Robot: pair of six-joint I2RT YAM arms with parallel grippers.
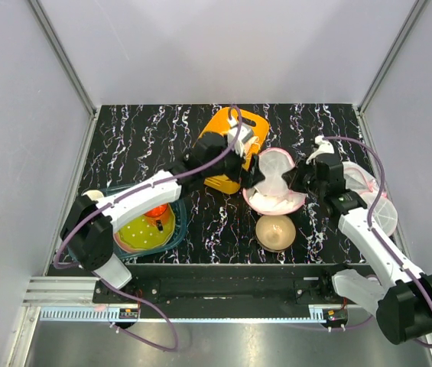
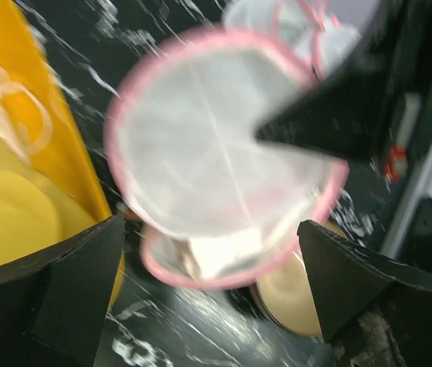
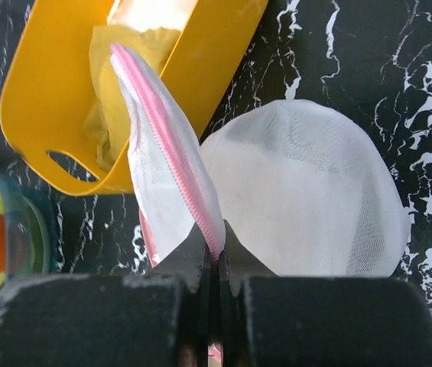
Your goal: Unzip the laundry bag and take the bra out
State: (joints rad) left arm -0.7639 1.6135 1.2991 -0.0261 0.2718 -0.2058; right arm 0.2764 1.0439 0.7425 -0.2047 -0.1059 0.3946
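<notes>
1. Right claw (image 3: 214, 256) is clenched on the pink zip trim (image 3: 171, 145) of the round white mesh laundry bag (image 1: 273, 187). The bag sits just behind the round tan bowl (image 1: 275, 232) on the black marbled table (image 1: 139, 138).
2. Left claw (image 2: 212, 225) is released, fingers wide apart over the bag's round flap, grasping nothing.
3. Risk: a single thin pinch on soft mesh. A hard pull could slide the trim out of the claw, or lift the whole light bag instead of opening it.
4. Risk: the bag is so close to the tan bowl that a tug that way could shove or tip the bowl.
5. Risk: the flap leans over the mouth, so the left claw reaching in may snag mesh, not the garment.
6. White bra: visible inside the open bag. The left wrist view shows it as a pale lump in the lower half.
7. Yellow plastic bin (image 3: 47, 99), behind and left of the tan bowl, holds pale yellow and cream cloth pieces.
8. Teal basket (image 1: 180, 225), well left of the tan bowl, holds a yellow-green round piece and an orange item; I cannot tell what they are.
9. The tan bowl looks empty.
10. Flat pink-rimmed white discs (image 1: 376, 195) lie right of the tan bowl, partly under the right arm.
</notes>
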